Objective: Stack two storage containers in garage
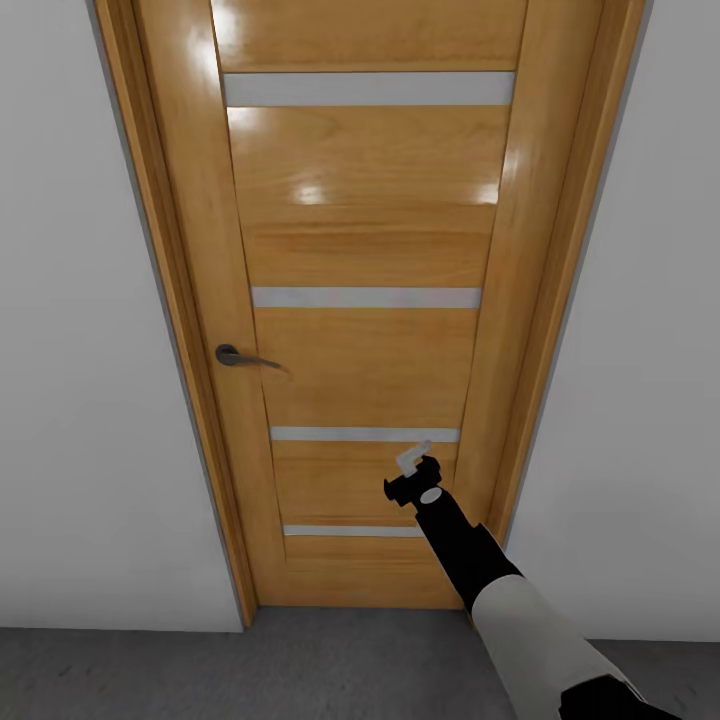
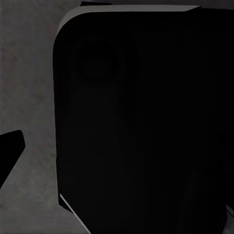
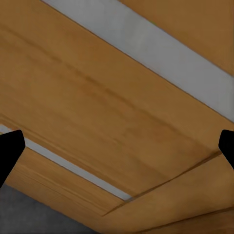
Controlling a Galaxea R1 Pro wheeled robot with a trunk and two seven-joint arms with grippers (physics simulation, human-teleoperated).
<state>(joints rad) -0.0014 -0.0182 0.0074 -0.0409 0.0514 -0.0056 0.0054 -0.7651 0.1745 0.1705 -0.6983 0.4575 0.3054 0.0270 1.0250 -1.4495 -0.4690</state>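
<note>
Our right fingers [image 3: 10, 146] stand spread and empty, close before the closed wooden door [image 1: 365, 370]; our left fingers' [image 2: 9, 146] state we cannot tell. We see no storage container here. Pushing low on the glossy, grey-striped panel may do nothing, since the slim metal lever handle [image 1: 240, 357] sits far across. Rough concrete floor [image 1: 300, 665] lies below.

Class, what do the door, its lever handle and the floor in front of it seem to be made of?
Door: likely varnished wood; orange-brown grain, glossy highlights, pale grey inlaid strips. Lever handle: probably dark metal with a dull sheen. Floor: looks like rough, speckled grey concrete, matte.
</note>
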